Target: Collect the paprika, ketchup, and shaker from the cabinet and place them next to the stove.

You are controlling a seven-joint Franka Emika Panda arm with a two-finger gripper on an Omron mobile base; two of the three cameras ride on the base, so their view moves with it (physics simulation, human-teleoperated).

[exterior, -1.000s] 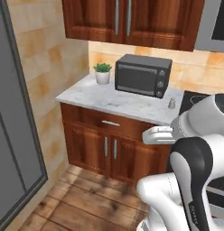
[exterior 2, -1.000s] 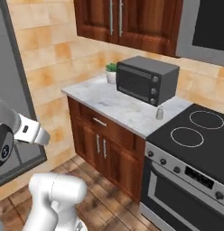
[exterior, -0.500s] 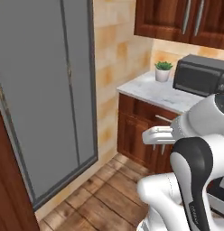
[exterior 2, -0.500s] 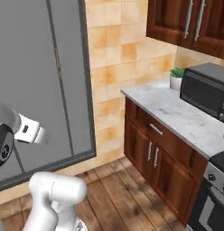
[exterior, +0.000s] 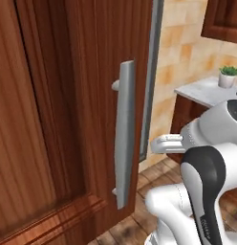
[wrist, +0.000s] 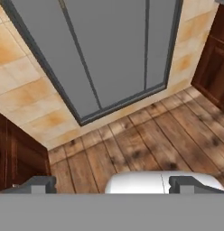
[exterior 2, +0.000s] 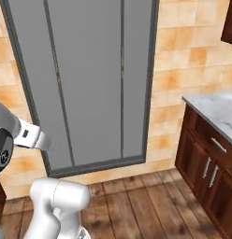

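Above wooden floor (wrist: 145,144), hand (wrist: 111,184) wide apart, empty, no writing readable

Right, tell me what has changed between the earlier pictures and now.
The base has turned left, so the whole scene shifted: the microwave and stove have slid out of sight, and a grey panelled door and a wooden door with a metal bar handle came in. The potted plant now sits far right. The gripper stayed open and empty; nothing was grasped.
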